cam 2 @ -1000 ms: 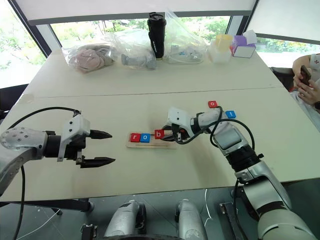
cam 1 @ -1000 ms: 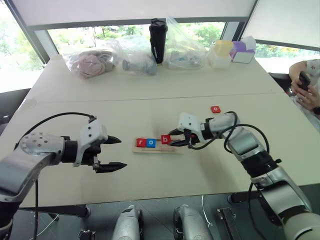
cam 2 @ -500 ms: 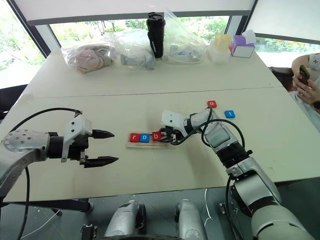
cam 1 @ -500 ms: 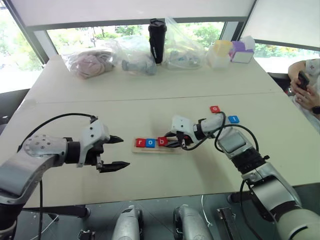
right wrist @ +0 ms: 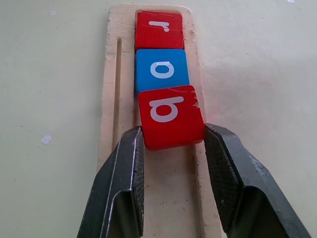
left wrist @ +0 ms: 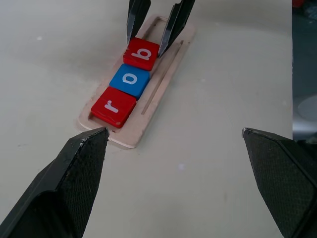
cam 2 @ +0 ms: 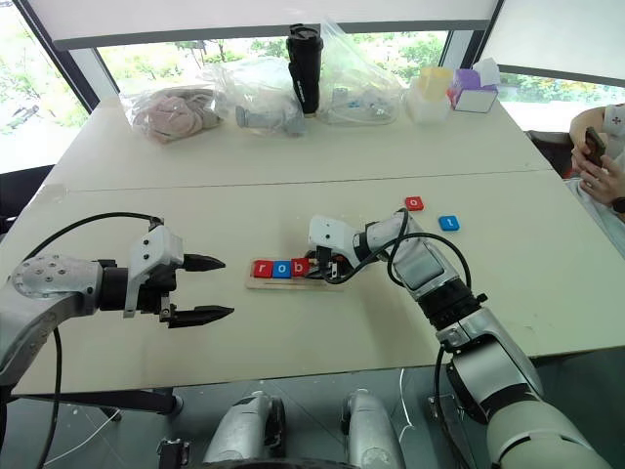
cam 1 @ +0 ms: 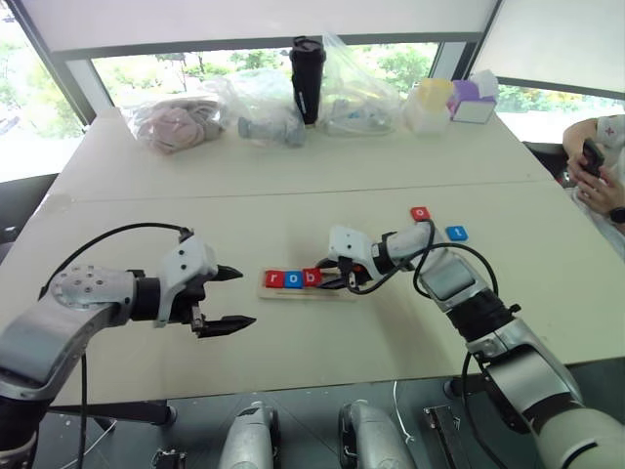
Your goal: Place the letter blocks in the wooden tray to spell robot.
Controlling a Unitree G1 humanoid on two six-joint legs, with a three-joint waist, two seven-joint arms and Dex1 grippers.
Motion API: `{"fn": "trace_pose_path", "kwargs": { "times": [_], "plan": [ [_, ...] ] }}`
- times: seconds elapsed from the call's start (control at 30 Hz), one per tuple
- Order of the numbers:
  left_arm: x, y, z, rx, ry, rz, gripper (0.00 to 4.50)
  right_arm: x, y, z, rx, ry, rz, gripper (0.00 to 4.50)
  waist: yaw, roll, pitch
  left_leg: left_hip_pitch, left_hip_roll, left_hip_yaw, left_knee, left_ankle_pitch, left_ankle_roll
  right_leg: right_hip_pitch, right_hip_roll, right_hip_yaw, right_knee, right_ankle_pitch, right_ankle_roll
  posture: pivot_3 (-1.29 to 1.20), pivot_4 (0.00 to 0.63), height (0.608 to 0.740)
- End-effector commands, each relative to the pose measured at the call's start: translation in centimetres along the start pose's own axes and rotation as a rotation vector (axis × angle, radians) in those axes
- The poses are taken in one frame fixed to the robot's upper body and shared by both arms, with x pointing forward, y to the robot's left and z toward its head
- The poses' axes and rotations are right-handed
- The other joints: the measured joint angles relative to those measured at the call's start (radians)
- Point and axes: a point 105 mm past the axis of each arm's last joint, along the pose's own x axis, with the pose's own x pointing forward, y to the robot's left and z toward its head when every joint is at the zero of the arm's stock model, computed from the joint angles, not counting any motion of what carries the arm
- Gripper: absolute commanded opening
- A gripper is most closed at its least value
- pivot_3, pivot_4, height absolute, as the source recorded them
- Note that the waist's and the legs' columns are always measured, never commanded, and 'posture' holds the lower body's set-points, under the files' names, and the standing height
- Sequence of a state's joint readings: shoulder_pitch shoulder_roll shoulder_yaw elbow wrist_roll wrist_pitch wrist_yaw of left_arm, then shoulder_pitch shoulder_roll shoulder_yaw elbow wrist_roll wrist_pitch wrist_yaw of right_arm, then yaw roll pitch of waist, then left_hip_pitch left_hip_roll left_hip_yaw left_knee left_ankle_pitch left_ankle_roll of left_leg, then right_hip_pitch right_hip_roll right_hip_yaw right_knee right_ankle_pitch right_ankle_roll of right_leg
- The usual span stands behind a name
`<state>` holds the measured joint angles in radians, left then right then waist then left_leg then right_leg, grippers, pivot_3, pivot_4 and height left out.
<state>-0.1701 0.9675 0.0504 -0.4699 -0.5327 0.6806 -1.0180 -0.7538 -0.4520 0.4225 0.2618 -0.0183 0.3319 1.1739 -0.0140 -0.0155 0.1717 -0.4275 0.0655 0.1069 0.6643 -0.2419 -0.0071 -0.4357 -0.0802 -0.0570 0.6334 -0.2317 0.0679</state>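
The wooden tray lies mid-table with three letter blocks in a row: red "r", blue "o" and red "b". My right gripper reaches in from the right and is shut on the red "b" block, one finger on each side of it, with the block against the blue "o". A loose red "o" block and a blue "t" block lie further right on the table. My left gripper hovers open to the left of the tray, holding nothing.
Along the table's far edge sit plastic bags, a black tumbler and small boxes. A person holding a phone sits at the right edge. The tray's right half is bare.
My right gripper has slid the red "b" block leftward along the tray until it sits against the blue "o". The left gripper has moved slightly to the right.
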Motion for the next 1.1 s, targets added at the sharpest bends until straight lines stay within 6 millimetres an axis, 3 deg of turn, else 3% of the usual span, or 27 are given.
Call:
{"fn": "trace_pose_path", "kwargs": {
  "times": [0.03,0.73,0.77,0.93,1.1],
  "plan": [
    [0.1,0.1,0.4,0.028,-0.016,0.01,4.5,-0.1,0.0,1.0,-0.034,-0.012,-0.014,1.17,0.0,0.0,0.0,0.0,0.0,0.0,0.0,0.0,0.0,0.0,0.0,0.0,0.0,0.0,0.0,0.0,0.15,0.74],
    [0.5,0.5,0.5,0.04,-0.026,0.018,4.5,0.7,0.8,1.1,-0.009,-0.012,-0.015,1.17,0.0,0.0,0.0,0.0,0.0,0.0,0.0,0.0,0.0,0.0,0.0,0.0,0.0,0.0,0.0,0.0,0.15,0.74],
    [0.6,0.6,0.5,0.04,-0.026,0.018,4.5,0.6,0.8,0.9,-0.006,-0.007,-0.017,2.19,0.0,0.0,0.0,0.0,0.0,0.0,0.0,0.0,0.0,0.0,0.0,0.0,0.0,0.0,0.0,0.0,0.15,0.74],
    [0.6,0.6,0.4,0.041,-0.024,0.02,4.5,0.2,0.5,1.1,-0.007,-0.013,-0.035,4.37,0.0,0.0,0.0,0.0,0.0,0.0,0.0,0.0,0.0,0.0,0.0,0.0,0.0,0.0,0.0,0.0,0.15,0.74],
    [0.7,0.7,0.4,0.042,-0.025,0.021,4.5,-0.6,-0.5,2.1,-0.009,-0.058,-0.071,4.37,0.0,0.0,0.0,0.0,0.0,0.0,0.0,0.0,0.0,0.0,0.0,0.0,0.0,0.0,0.0,0.0,0.15,0.74]
  ]
}}
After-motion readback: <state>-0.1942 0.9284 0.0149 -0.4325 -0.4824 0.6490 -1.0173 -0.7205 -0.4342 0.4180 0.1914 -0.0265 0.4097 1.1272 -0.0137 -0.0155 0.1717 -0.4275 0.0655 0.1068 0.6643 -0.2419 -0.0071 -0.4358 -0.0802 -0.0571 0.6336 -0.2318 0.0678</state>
